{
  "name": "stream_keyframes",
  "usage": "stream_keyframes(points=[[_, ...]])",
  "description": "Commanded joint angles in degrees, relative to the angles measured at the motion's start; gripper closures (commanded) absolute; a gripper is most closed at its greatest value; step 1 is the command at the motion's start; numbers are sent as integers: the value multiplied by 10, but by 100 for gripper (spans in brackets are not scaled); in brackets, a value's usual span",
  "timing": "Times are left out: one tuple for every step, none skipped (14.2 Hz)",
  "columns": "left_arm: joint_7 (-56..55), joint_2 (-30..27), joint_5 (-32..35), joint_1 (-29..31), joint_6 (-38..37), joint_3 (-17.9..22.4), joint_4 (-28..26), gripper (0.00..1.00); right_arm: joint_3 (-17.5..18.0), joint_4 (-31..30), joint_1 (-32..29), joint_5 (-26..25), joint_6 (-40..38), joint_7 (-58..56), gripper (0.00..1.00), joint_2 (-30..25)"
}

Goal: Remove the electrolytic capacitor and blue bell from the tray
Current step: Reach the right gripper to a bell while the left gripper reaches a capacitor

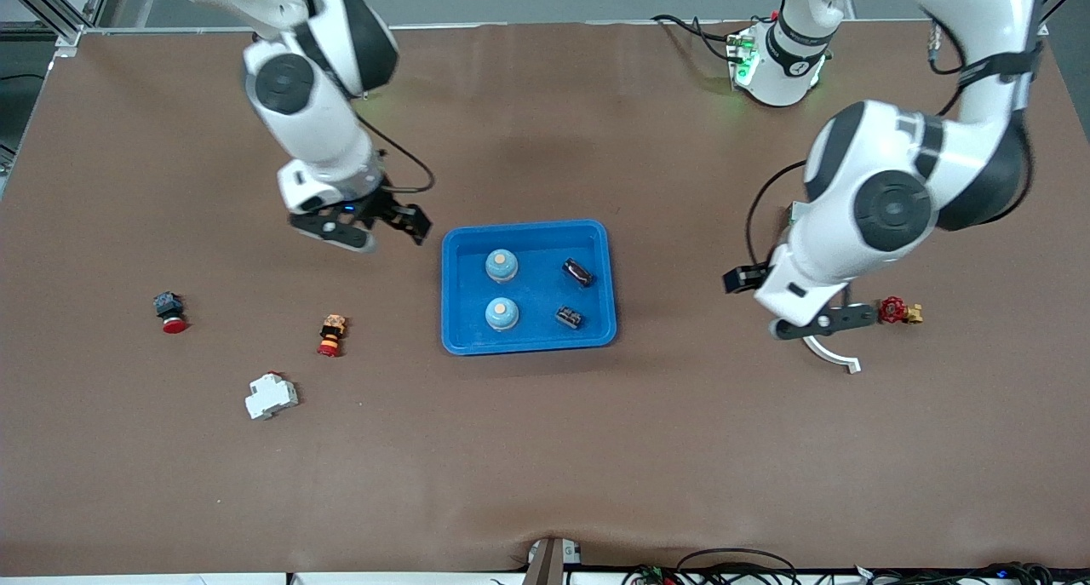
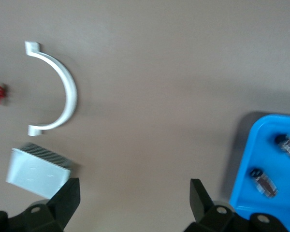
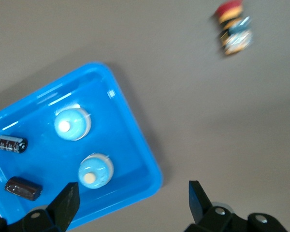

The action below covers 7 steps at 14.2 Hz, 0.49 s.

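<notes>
A blue tray [image 1: 528,226] at the table's middle holds two light-blue bells [image 1: 501,266] [image 1: 501,314] and two dark capacitors [image 1: 578,272] [image 1: 570,317]. My right gripper [image 1: 366,232] is open and empty, over the table just off the tray's corner toward the right arm's end. Its wrist view shows the tray [image 3: 145,145], the bells [image 3: 72,124] [image 3: 95,171] and the capacitors [image 3: 11,144] [image 3: 22,188]. My left gripper [image 1: 788,304] is open and empty over bare table toward the left arm's end. Its wrist view shows the tray's edge [image 2: 244,159] and the capacitors [image 2: 263,181] [image 2: 287,144].
A red valve [image 1: 898,311] and a white curved clip [image 1: 833,355] lie by the left gripper; a white box [image 2: 36,171] shows in the left wrist view. Toward the right arm's end lie two red push buttons [image 1: 170,311] [image 1: 331,335] and a white breaker [image 1: 271,395].
</notes>
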Motion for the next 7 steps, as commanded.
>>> stream_keyframes(points=[[-113, 29, -37, -38, 55, 0, -6, 0, -9, 10, 41, -3, 64, 71, 0, 70], [-155, 45, -54, -51, 80, -1, -5, 0, -9, 11, 50, -5, 88, 93, 0, 91], [-189, 62, -58, -65, 106, -1, -5, 0, -10, 12, 60, -9, 106, 115, 0, 107], [-226, 79, -62, -76, 128, -1, -6, 0, -10, 16, 65, -20, 118, 127, 0, 124], [-262, 95, -66, -88, 145, -1, -5, 1, -10, 20, 68, -33, 125, 141, 0, 139], [-292, 107, -69, -102, 162, -1, -5, 5, -10, 28, 73, -48, 129, 162, 0, 153], [-326, 118, -69, -116, 174, -1, -5, 11, -10, 40, 78, -67, 129, 186, 0, 170]])
